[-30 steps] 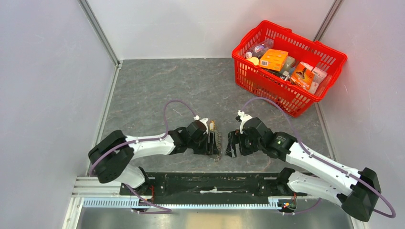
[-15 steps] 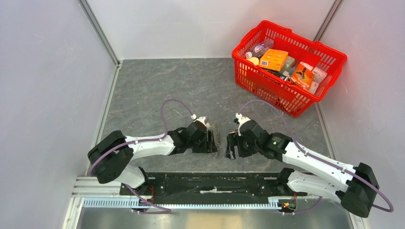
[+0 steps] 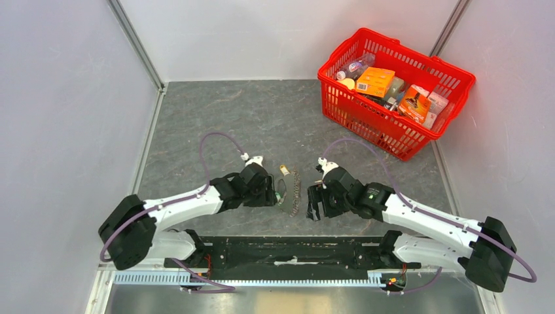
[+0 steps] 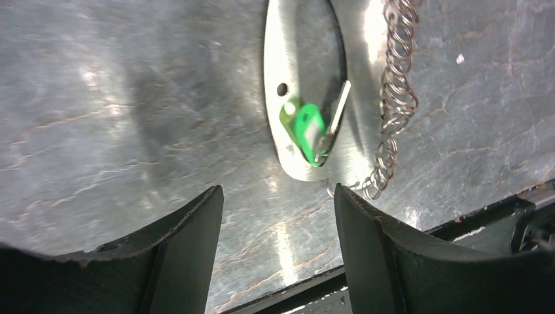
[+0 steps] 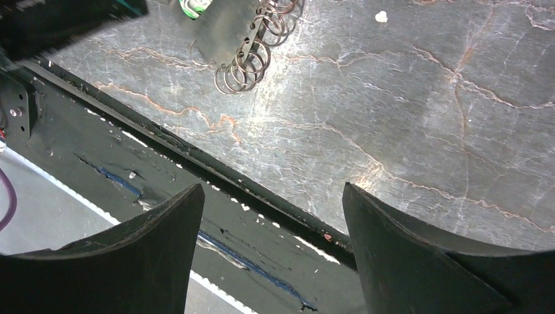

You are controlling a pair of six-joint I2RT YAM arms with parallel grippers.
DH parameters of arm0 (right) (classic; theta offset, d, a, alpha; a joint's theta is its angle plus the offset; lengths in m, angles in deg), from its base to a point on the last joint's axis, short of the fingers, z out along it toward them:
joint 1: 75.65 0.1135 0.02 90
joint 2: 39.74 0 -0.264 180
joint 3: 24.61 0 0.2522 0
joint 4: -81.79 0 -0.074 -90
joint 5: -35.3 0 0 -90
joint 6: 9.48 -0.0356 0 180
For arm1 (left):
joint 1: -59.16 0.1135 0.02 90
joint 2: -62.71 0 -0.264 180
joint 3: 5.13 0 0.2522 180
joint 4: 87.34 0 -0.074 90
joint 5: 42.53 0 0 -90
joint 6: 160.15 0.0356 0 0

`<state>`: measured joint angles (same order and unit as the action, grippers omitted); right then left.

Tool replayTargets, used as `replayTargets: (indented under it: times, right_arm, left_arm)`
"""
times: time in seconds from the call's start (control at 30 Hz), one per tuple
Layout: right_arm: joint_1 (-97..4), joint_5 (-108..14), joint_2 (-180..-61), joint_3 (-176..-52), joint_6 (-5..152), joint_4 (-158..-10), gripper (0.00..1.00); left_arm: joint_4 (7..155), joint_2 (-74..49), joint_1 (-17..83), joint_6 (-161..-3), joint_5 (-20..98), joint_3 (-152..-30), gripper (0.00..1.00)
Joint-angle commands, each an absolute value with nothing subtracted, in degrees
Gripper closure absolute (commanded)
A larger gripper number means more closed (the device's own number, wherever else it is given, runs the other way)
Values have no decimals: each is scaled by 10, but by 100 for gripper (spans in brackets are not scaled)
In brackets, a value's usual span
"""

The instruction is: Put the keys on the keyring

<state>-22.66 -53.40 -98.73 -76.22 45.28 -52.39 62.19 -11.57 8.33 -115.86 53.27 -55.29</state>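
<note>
The keyring [image 3: 290,190] lies on the grey table between my two grippers. In the left wrist view it shows as a grey oval loop [image 4: 298,59] with a chain of metal rings [image 4: 396,98] beside it. A green-headed key [image 4: 306,129] with a silver blade lies on the loop. A small yellow-gold tag [image 3: 283,170] sits at its far end. No blue-headed key shows. My left gripper [image 3: 271,193] [image 4: 276,190] is open and empty, just left of the keyring. My right gripper [image 3: 314,203] [image 5: 272,186] is open and empty, just right of it; the chain [image 5: 252,52] shows at its view's top.
A red basket [image 3: 451,69] full of packaged goods stands at the back right. The black base rail [image 3: 288,252] runs along the near edge, close under both grippers. Grey walls close in the left, right and back.
My left gripper has drawn back to the left, uncovering the keyring, which now lies free on the table. My right gripper has barely moved.
</note>
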Motion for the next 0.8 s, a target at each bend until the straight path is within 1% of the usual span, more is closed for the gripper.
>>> replayTargets:
  times: [0.0,0.2,0.37,0.53,0.6,0.73,0.77]
  right_arm:
    - [-221,-570,-979,-771,444,-537,15]
    - [-220,-629,-995,-802,438,-532,15]
    - [-222,-668,-1068,-871,459,-536,16]
    - [-227,-695,-1148,-941,487,-541,20]
    - [-241,-686,-1172,-956,498,-552,21]
    - [-286,-631,-1214,-968,508,-591,29]
    - [-292,-623,-1227,-971,511,-600,29]
  left_arm:
    - [583,-60,118,-1122,550,-545,30]
    - [575,-22,126,-1122,513,-563,30]
    - [572,-6,126,-1127,493,-575,30]
    - [561,12,126,-1127,493,-575,30]
    - [558,19,126,-1128,491,-572,30]
    - [561,35,126,-1133,485,-561,30]
    - [565,38,126,-1135,483,-557,30]
